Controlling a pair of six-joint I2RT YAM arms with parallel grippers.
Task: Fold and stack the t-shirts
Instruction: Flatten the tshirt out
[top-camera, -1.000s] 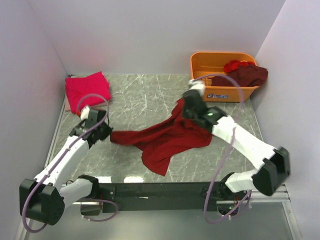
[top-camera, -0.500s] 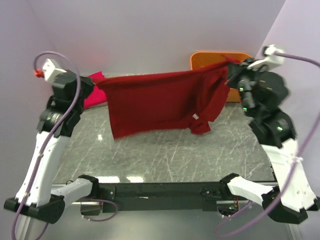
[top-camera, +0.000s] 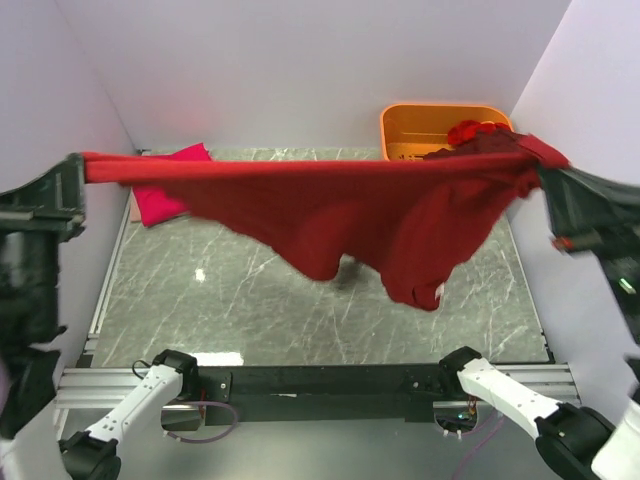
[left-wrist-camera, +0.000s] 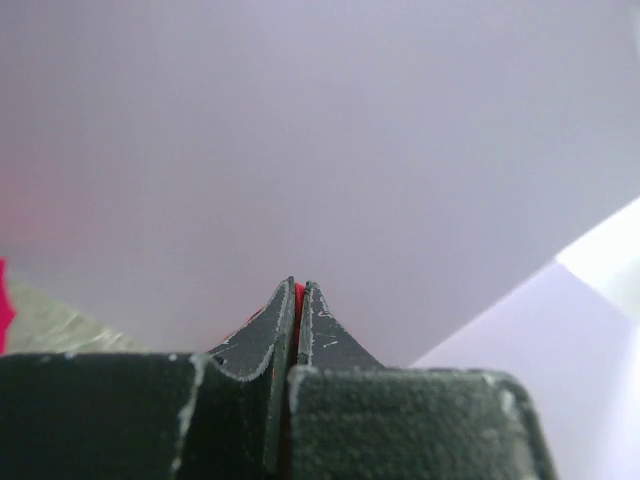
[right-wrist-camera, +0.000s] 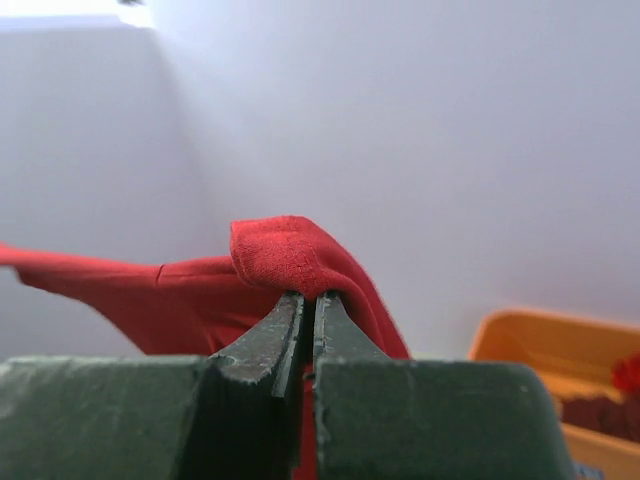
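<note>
Overhead, the marble worktop (top-camera: 230, 290) lay beneath the crimson t-shirt (top-camera: 340, 205), which hung in the air as one wide band running from the left of the scene to the right. It was held only at its two outer ends, so the cloth sagged in the middle and more deeply toward the right. The lowest fold hung above the worktop, apparently without touching it. I judged this wide spread as a way to open the garment out so it could be laid flat for folding.

The orange basket (top-camera: 400, 112) stood at the far right corner with maroon and red shirts (top-camera: 480, 135) heaped inside, apparently awaiting their turn. A pink t-shirt (top-camera: 160, 200) lay folded at the far left of the worktop, partly hidden behind the stretched cloth. It was likely the base of the stack.

The right claw (right-wrist-camera: 308, 300) was pinched together on a bunched edge of the crimson cloth, which curled over its tips. The left claw (left-wrist-camera: 298, 290) was likewise clamped tight, with only a sliver of red showing between its tips. A small pale spot (top-camera: 438, 291), probably the neck label, showed on the lowest fold.
</note>
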